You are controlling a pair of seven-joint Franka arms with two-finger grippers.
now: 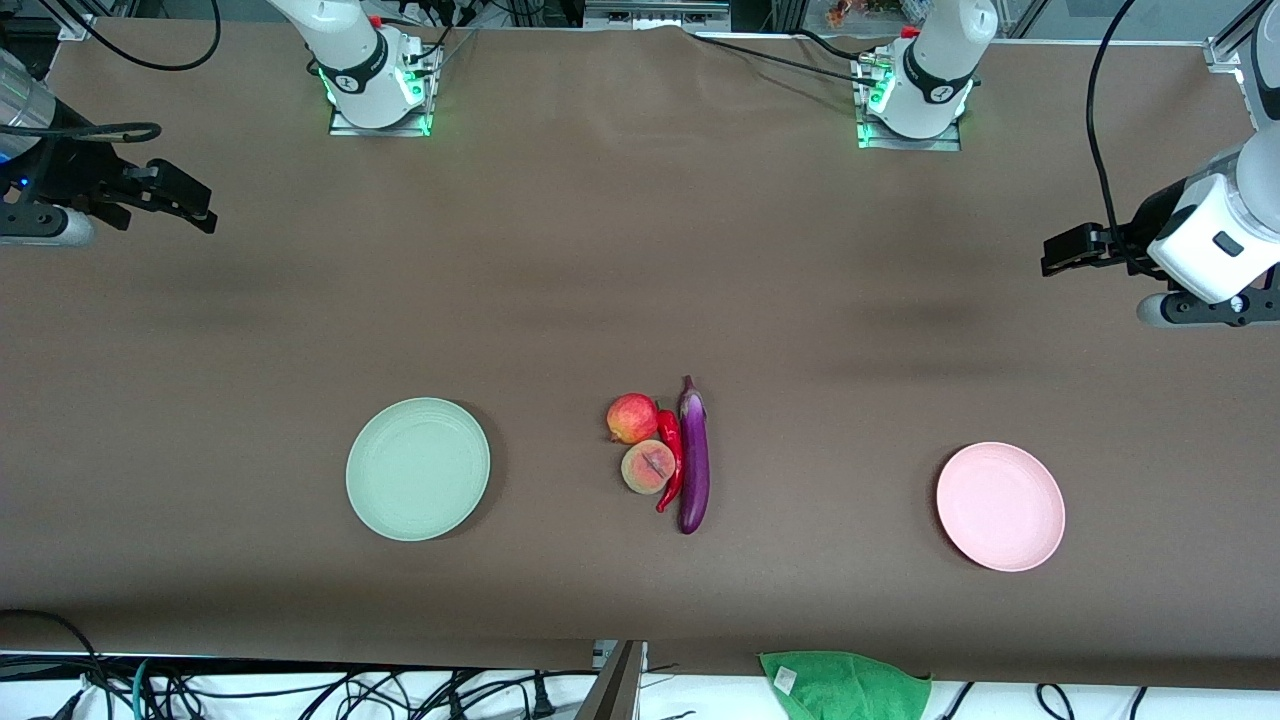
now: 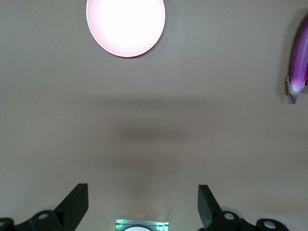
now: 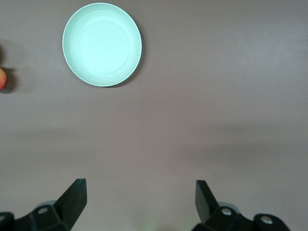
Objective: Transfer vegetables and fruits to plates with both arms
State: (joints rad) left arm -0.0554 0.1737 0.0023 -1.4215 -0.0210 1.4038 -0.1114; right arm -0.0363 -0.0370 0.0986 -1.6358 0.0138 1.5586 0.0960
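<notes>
Four items lie together mid-table: a round red fruit, a peach nearer the front camera, a red chili and a long purple eggplant. The mint green plate sits toward the right arm's end, the pink plate toward the left arm's end. Both plates are bare. My left gripper hangs open over the table's left-arm end. My right gripper hangs open over the right-arm end. A sliver of one fruit shows in the right wrist view.
A green cloth hangs over the table edge nearest the front camera. Cables run below that edge and along the arms' bases. Brown table surface stretches between the bases and the produce.
</notes>
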